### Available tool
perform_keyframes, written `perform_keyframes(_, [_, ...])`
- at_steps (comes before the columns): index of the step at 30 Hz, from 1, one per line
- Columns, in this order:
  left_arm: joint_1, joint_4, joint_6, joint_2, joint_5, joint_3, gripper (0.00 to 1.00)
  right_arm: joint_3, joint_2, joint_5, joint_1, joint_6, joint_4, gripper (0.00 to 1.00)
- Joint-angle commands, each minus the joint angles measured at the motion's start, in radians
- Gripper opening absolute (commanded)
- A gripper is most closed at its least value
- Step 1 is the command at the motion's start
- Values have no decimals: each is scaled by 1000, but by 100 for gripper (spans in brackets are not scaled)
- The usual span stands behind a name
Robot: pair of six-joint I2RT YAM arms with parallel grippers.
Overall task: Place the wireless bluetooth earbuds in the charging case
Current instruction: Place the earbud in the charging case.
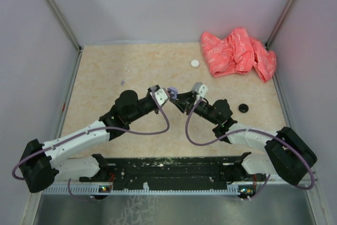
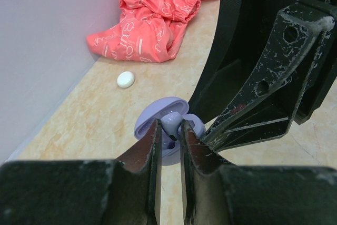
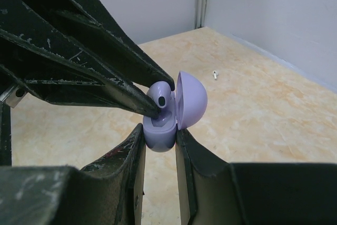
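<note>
My right gripper (image 1: 181, 97) is shut on the base of an open lavender charging case (image 1: 172, 91) and holds it above the middle of the table. In the right wrist view the gripper (image 3: 159, 136) clamps the case base (image 3: 160, 130), with the lid (image 3: 190, 98) hinged open to the right. My left gripper (image 1: 166, 94) is shut on a pale purple earbud (image 2: 172, 121) and holds it at the mouth of the case (image 2: 150, 119). The earbud (image 3: 160, 94) sits partly in the case's cavity, still pinched by the left fingertips (image 3: 150, 108).
A crumpled pink cloth (image 1: 238, 52) lies at the back right. A white round disc (image 1: 195, 63) lies near it, and it also shows in the left wrist view (image 2: 126, 79). A black disc (image 1: 243, 107) lies right of my right arm. A tiny white earbud (image 3: 214, 74) lies on the table.
</note>
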Motion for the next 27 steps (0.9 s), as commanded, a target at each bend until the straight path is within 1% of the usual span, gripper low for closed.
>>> perform_keyframes(1, [-13,-44,12,-20,45,9,16,29,-37,-2,-3,12,66,0])
perform_keyframes(6, [-15,-64,11,-20,56,13,21,34,-37,-7,-3,13,60,0])
perform_keyframes(20, [-15,-91,-16,-48,60,29,41,31,-40,-1,-3,12,60,0])
perform_keyframes(24, [-16,-111,-70,-70,7,44,50,23,-46,18,-3,7,53,0])
perform_keyframes(27, [-14,-150,-139,-92,-85,58,56,11,-50,36,-3,-4,49,0])
